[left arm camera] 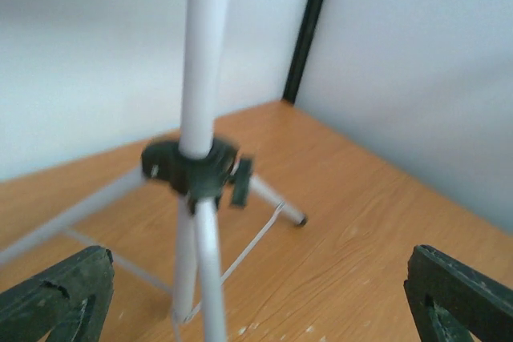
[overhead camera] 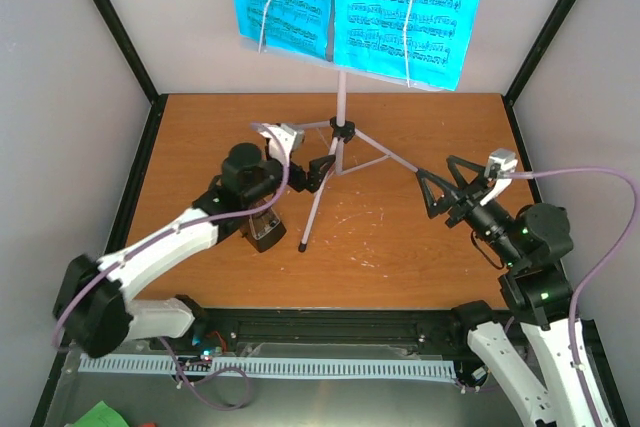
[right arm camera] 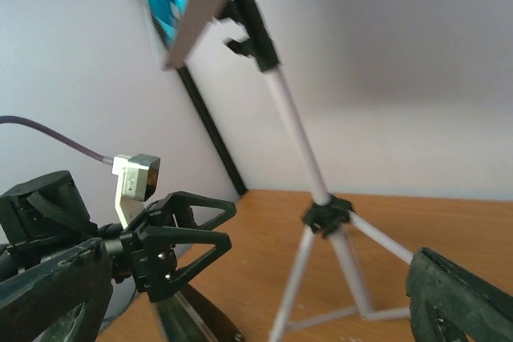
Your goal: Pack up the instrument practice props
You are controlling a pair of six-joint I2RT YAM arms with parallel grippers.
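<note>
The jaws of the left arm [overhead camera: 180,232] are spread wide and nothing is held between them. In the left wrist view one finger is seen at each lower corner, with the stand [overhead camera: 340,97] ahead of the gap and not touched. From above, these jaws are seen just left of the stand's black hub [left arm camera: 191,167], where the three legs meet the pole, and they point at it.

The jaws of the right arm [overhead camera: 535,237] are also open and empty. They are aimed left and far, toward the stand, and are placed near the tip of its right leg without clear contact. In the right wrist view the left arm's open jaws are seen low on the left, with the pole rising beyond them.

The stand is upright near the middle of the bench [overhead camera: 400,247], toward the far side, with its legs splayed: one runs near, one right and one left. Its tray [right arm camera: 204,6] is carried at the top of the pole. Two cyan sheets [overhead camera: 410,7] with black notes are spread side by side on the tray, each crossed by a thin pale cord or clip.

A small dark metronome [overhead camera: 266,234] is seen on the bench left of the stand's near leg, partly hidden beneath the left arm's wrist. Whether it is touched by the arm cannot be told.
</note>
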